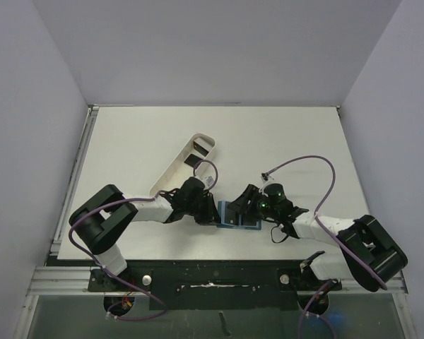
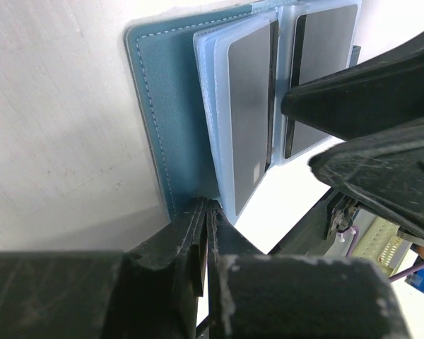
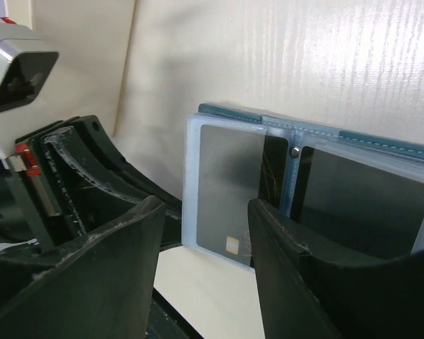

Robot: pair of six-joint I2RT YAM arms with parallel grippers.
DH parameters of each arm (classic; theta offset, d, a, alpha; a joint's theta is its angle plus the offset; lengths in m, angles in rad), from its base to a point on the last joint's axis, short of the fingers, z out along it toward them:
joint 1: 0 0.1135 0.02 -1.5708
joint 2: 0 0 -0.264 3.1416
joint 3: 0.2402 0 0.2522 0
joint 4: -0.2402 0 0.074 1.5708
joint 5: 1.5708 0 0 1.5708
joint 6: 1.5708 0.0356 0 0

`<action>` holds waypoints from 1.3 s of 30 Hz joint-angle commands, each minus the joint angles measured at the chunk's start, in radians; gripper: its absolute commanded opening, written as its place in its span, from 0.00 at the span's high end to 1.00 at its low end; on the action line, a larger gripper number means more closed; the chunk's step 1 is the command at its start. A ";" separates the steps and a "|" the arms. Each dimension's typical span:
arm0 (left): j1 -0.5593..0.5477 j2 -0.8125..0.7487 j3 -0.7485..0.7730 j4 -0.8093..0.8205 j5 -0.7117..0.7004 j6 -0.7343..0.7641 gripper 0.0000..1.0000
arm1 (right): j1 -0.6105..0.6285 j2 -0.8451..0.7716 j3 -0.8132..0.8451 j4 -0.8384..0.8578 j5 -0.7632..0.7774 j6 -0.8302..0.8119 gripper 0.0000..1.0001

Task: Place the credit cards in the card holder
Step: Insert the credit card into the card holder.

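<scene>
The teal card holder [image 1: 238,214] lies open on the table between the two arms, its clear pockets facing up. A grey credit card [image 2: 251,106] sits in the left pocket and a darker one [image 2: 325,49] in the right pocket. My left gripper [image 2: 208,208] is shut on the lower corner of the teal cover [image 2: 173,113]. My right gripper [image 3: 205,212] hangs open just over the left pocket, its fingers either side of the grey card [image 3: 226,183] and nothing held between them. The second card [image 3: 360,205] shows behind its right finger.
A long white oblong tray [image 1: 186,164] lies at an angle behind the left arm, a dark item at its far end. The two grippers [image 1: 210,212] [image 1: 249,205] are close together over the holder. Purple cables loop over both arms.
</scene>
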 commanded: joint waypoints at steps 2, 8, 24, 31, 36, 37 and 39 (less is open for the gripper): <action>-0.010 -0.007 0.005 0.030 -0.021 0.005 0.98 | 0.007 -0.077 0.009 -0.048 0.015 -0.019 0.49; -0.009 -0.061 0.006 -0.010 -0.062 0.008 0.94 | 0.009 -0.142 0.060 -0.235 0.116 -0.087 0.48; -0.008 -0.275 0.016 -0.168 -0.267 0.000 0.74 | 0.038 -0.061 0.101 -0.202 0.105 -0.069 0.45; -0.006 -0.304 -0.018 -0.089 -0.251 -0.026 0.85 | 0.059 -0.040 0.159 -0.277 0.179 -0.069 0.45; -0.006 -0.249 -0.034 -0.060 -0.224 -0.042 0.90 | 0.073 0.013 0.180 -0.308 0.205 -0.066 0.44; -0.006 -0.244 -0.034 -0.052 -0.224 -0.046 0.90 | 0.075 0.023 0.186 -0.312 0.209 -0.067 0.43; -0.006 -0.237 -0.060 -0.038 -0.226 -0.052 0.90 | 0.083 0.041 0.191 -0.314 0.218 -0.068 0.43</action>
